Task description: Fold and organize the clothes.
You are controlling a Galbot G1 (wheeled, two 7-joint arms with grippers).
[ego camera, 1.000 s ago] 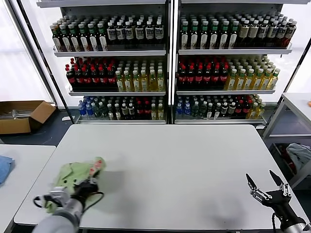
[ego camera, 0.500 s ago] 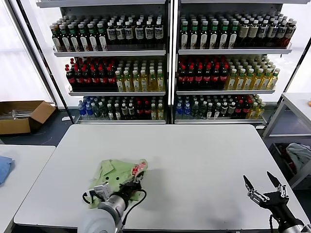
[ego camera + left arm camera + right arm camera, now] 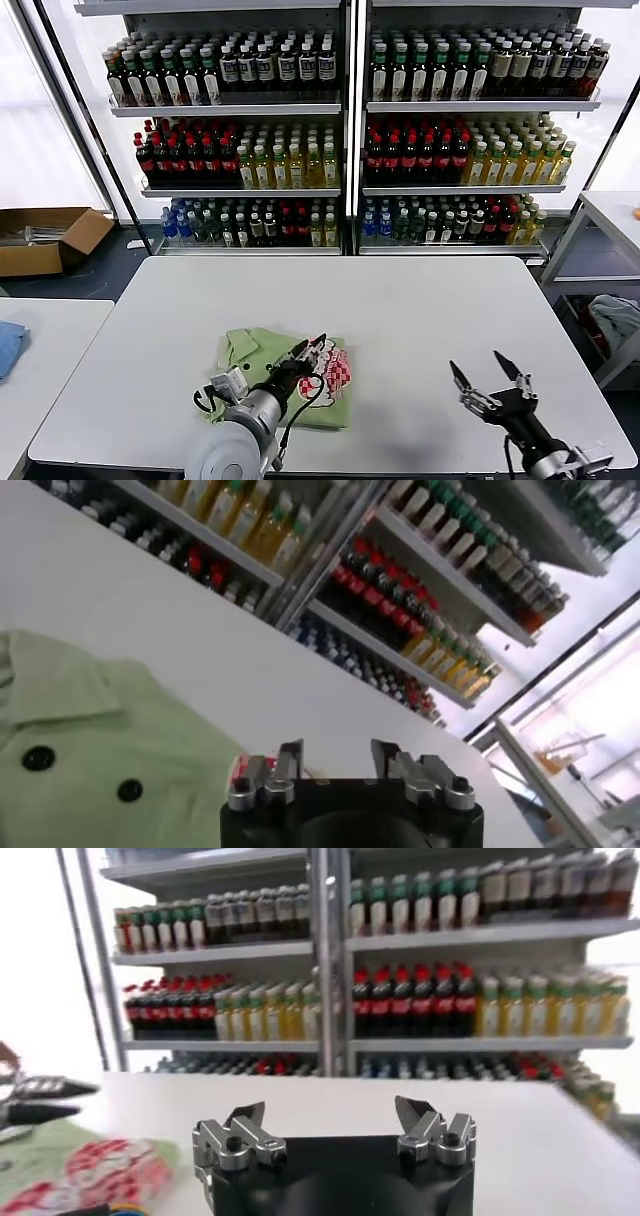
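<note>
Polo shirt [image 3: 300, 385]: soft matt cloth. Table [image 3: 400, 320]: smooth matt white. Bottles [image 3: 440, 150]: glossy plastic.

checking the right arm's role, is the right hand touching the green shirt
No, the right hand hovers open over the bare table, well apart from the green shirt.

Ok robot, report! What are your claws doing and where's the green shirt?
Left gripper open, over the green shirt. Right gripper open, empty, hovering apart to the side. Shirt roughly flat on the table. Nothing in the way.
</note>
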